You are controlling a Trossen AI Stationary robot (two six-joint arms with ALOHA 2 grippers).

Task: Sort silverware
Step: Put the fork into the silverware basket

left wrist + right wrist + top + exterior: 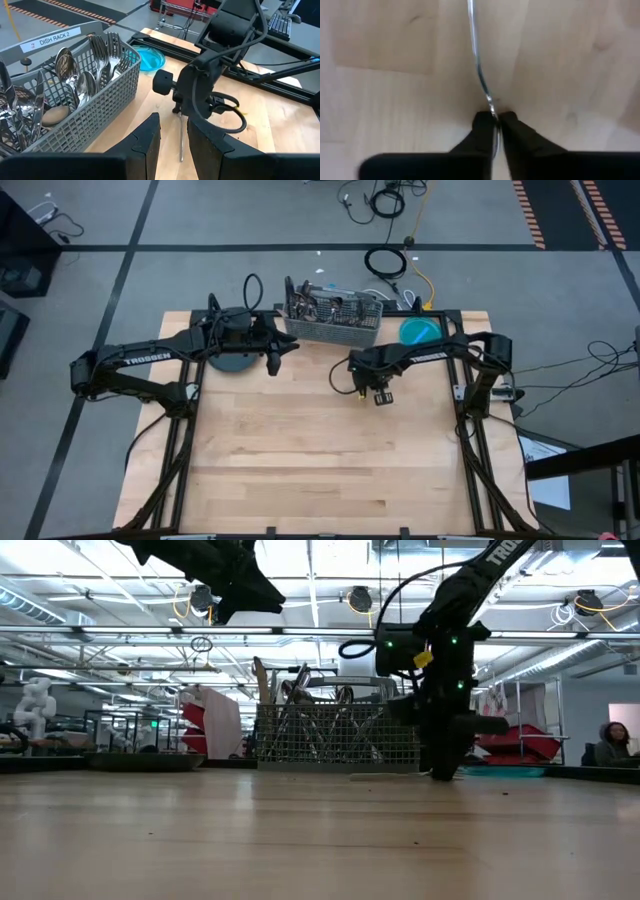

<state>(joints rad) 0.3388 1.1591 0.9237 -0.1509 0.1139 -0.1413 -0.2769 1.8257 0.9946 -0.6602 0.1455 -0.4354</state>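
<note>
**Silverware: one piece pinched at the tabletop**

Silverware (75,75) mostly stands in the grey caddy (333,320) at the tabletop's (300,460) far edge. My right hand (494,125) is pressed together on one slim piece (476,55), its tip against the wood; I can't make out its kind. My left hand (172,140) hangs spread beside the caddy, above the dark plate (232,362).

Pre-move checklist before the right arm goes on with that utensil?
1. Right gripper shut on the utensil: ok.
2. Utensil type: cannot tell, only a slim handle shows.
3. Utensil clear of the table: no.
4. Left gripper open, empty, near the caddy: ok.
5. Compartments hold forks and spoons apart: ok.
6. Blue plate out of the path: ok.
</note>
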